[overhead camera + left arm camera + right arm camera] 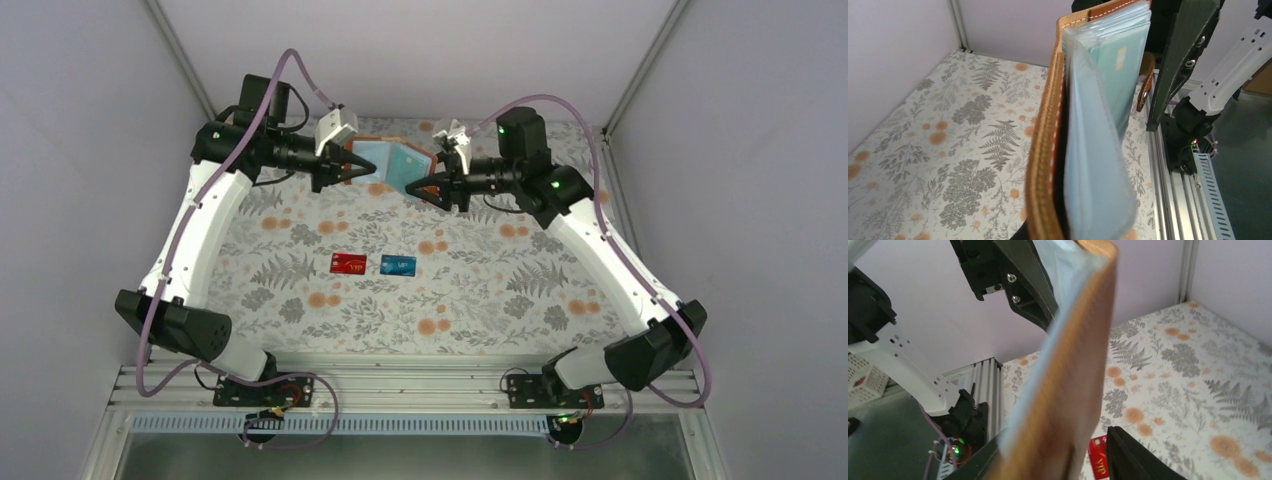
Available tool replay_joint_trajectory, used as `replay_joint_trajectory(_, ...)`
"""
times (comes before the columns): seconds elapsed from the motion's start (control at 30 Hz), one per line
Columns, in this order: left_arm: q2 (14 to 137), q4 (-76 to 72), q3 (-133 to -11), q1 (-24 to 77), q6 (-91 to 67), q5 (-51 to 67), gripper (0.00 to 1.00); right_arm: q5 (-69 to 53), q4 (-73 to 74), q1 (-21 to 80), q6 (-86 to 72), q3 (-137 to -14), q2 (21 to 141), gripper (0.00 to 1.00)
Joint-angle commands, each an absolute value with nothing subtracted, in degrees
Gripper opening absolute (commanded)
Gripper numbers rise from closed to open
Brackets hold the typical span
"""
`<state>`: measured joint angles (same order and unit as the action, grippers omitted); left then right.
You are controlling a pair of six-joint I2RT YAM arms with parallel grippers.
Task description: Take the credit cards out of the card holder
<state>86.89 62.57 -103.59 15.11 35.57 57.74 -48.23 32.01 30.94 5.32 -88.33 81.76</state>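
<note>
The brown leather card holder (pixel 393 162) hangs open in the air at the back of the table between both grippers, its pale blue pockets facing up. My left gripper (pixel 362 166) is shut on its left cover; the left wrist view shows the stitched brown edge (pixel 1044 150), the pockets (pixel 1098 170) and a teal card (pixel 1113 60) inside one. My right gripper (pixel 428 188) stands around the right cover (pixel 1068 390), open, with a gap at its right finger (pixel 1133 457). A red card (pixel 348 263) and a blue card (pixel 398 265) lie on the table.
The floral mat (pixel 500 290) covers the table between grey walls. The red card (pixel 1098 462) lies left of the blue card. The aluminium rail (pixel 400 385) and both arm bases run along the near edge.
</note>
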Motion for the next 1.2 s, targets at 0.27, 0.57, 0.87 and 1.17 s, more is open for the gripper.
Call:
replay_joint_trajectory(0.27,86.0,63.3,-105.7,14.7,35.4,63.7,0.02,-49.8,26.0,25.6,5.8,-79.4,73.0,0.53)
replay_joint_trajectory(0.57,85.9,60.5,-104.2,15.0,32.2,64.4,0.02,-50.6,18.8,25.8,-1.9,-79.4,75.1,0.56)
replay_joint_trajectory(0.87,86.2,59.1,-104.3,16.0,29.7,62.1,0.02,-50.9,17.7,26.7,-2.4,-79.2,75.6,0.65)
replay_joint_trajectory(1.17,86.9,58.6,-103.0,16.8,29.8,62.9,0.02,-49.7,11.8,28.2,-9.3,-79.3,78.1,0.49)
